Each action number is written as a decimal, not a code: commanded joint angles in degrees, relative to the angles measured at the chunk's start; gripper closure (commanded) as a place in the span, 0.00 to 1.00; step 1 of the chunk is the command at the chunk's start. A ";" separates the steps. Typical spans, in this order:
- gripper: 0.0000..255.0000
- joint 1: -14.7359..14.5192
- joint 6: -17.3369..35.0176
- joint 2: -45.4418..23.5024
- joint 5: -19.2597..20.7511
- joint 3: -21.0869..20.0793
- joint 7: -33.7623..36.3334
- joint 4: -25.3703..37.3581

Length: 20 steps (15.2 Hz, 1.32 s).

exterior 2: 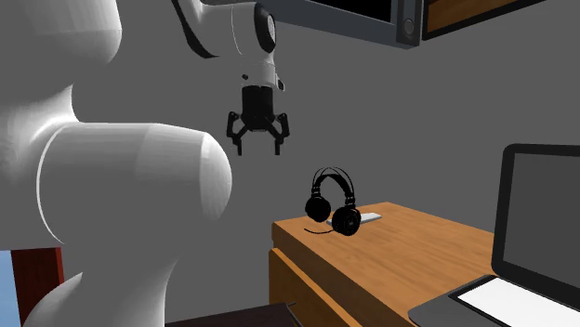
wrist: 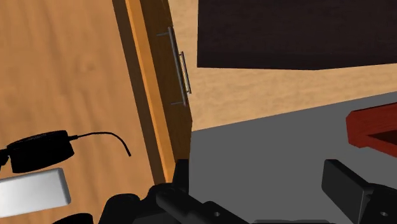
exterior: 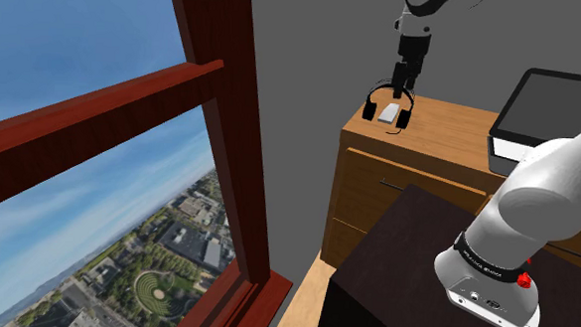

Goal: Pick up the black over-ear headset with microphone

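- Red-brown wooden window frame [exterior: 216,105] takes up the shoulder view's left, with a city seen from above behind it.
- Light wooden table with drawers [exterior: 449,123] stands against the grey wall.
- White arm [exterior: 546,196] reaches from the dark stand [exterior: 404,261] over to the table's far corner.
- Open laptop with a dark screen [exterior 2: 539,232] sits at the other end of the table.
- Black over-ear headset with mic boom [exterior 2: 333,204] stands upright near the table's corner.
- Small flat pale-grey slab [exterior 2: 370,217] lies just beside the headset.
- Black pincer [exterior 2: 257,147] hangs above the headset, fingers apart, gripping nothing.
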State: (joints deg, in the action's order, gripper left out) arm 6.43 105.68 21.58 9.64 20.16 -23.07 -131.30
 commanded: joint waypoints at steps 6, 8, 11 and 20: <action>0.00 0.80 4.00 -13.54 -3.68 6.79 -11.86 10.86; 0.00 1.37 4.71 -17.82 -5.74 8.35 -15.52 14.46; 0.00 2.70 5.15 -24.62 -9.54 10.20 -21.09 20.52; 0.00 12.29 1.06 -46.60 -22.04 10.36 -34.95 44.73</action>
State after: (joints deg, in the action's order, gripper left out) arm 17.19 107.49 -22.10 -10.86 30.80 -56.55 -90.04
